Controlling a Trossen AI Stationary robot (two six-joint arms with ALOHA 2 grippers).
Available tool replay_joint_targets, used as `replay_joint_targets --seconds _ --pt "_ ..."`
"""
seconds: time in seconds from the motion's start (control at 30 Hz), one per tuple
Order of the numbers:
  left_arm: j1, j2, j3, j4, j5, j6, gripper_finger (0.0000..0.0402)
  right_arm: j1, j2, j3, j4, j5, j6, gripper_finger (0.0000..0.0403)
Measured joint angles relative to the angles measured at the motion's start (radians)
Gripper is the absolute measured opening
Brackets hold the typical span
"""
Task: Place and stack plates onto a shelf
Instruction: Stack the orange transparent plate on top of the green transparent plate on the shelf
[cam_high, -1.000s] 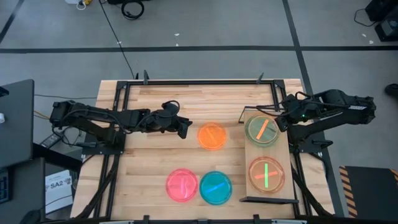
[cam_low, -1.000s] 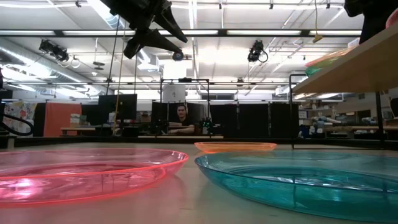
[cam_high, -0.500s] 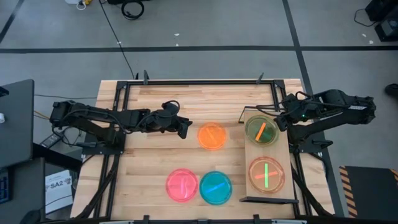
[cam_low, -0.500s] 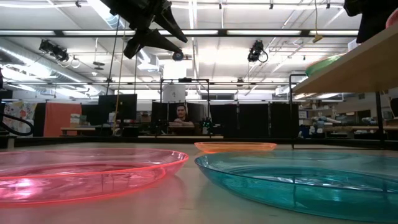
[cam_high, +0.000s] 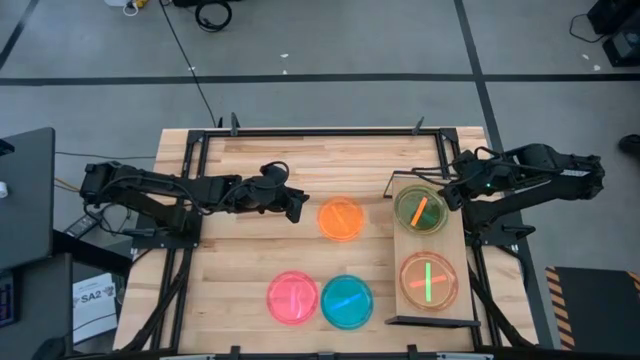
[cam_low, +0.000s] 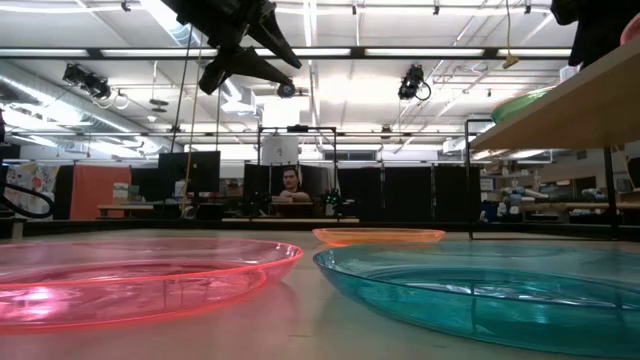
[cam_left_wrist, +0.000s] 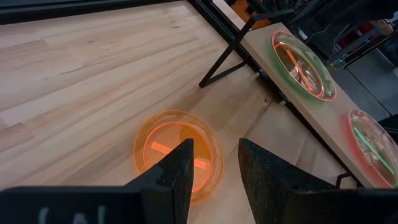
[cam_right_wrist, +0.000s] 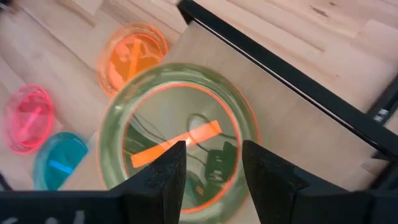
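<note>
The orange plate (cam_high: 341, 218) (cam_left_wrist: 177, 152) lies flat on the table. My left gripper (cam_high: 295, 205) (cam_left_wrist: 214, 165) hovers part open to the left of it, short of its rim. A pink plate (cam_high: 292, 297) and a teal plate (cam_high: 346, 300) lie near the table's near edge. The shelf (cam_high: 455, 245) carries two stacks: a far one topped by a green plate (cam_high: 420, 208) (cam_right_wrist: 180, 130) and a near one (cam_high: 428, 280). My right gripper (cam_high: 450, 190) (cam_right_wrist: 211, 171) is open at the green plate's right rim. My right gripper has its open fingers (cam_right_wrist: 168, 174) on either side of the green plate's right rim (cam_right_wrist: 211, 199), slanting down from the table's right. I cannot tell whether they touch it. The plate lies on the far stack.
The shelf's black frame (cam_left_wrist: 227, 53) stands between the orange plate and the stacks. Bare table top (cam_high: 240, 260) lies left of the plates. A person sits far off in the room behind the table (cam_low: 290, 190).
The top plate of the far stack has settled lower and flatter on the shelf; in the low view its raised rim has sunk. Both arms have kept nearly still.
</note>
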Motion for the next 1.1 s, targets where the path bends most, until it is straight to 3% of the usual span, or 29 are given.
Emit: replay_joint_targets --seconds 0.4,1.1 --pt "0.000 0.138 -0.002 -0.033 0.001 -0.054 0.0133 0.000 0.003 0.000 0.129 -0.002 -0.008 0.0163" --pt "0.003 0.411 -0.001 0.027 0.000 -0.087 0.0133 0.000 0.003 0.000 0.132 -0.002 -0.017 0.0162"
